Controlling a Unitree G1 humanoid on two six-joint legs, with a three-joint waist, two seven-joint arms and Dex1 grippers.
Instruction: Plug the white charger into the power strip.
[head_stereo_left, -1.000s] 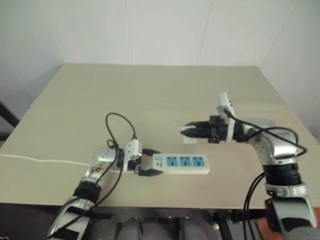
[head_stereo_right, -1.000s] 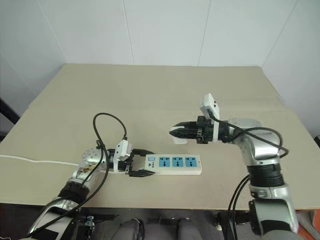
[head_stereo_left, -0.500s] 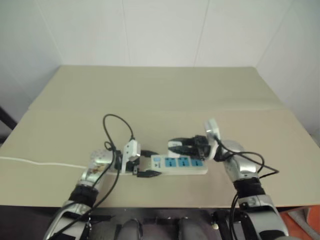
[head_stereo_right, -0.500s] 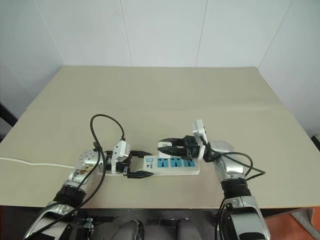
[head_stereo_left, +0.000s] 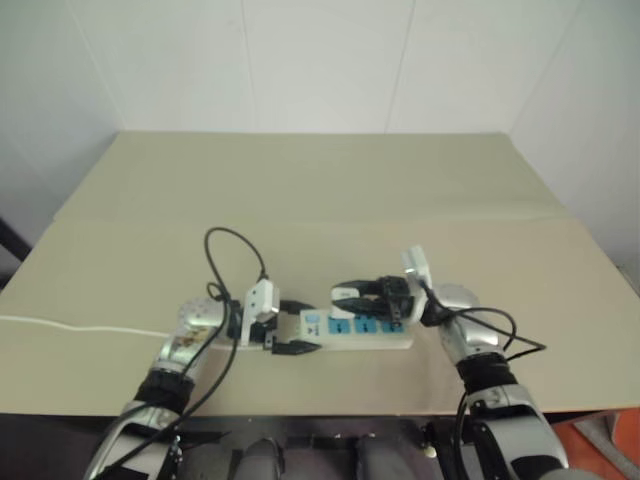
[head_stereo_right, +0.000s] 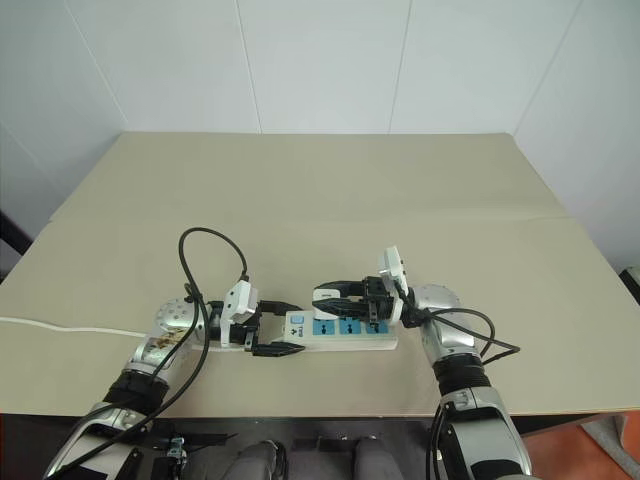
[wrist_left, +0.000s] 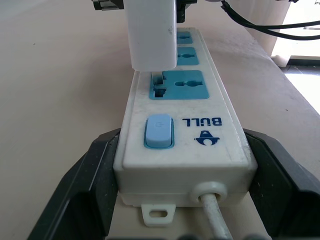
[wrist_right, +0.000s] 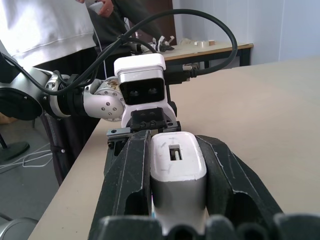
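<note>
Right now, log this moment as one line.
right gripper: shut on charger | charger: over strip's end socket | left gripper: around strip's switch end

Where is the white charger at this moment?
The white charger is clamped in the right gripper, just above the power strip at the socket nearest the switch, near the table's front edge. The left gripper brackets the strip's switch end.

Readable text: one brand mark, on the power strip.
"BULL" in blue capitals with a small blue logo just beside it, printed on the strip's top face next to the blue switch; it reads upside down in the left wrist view.
</note>
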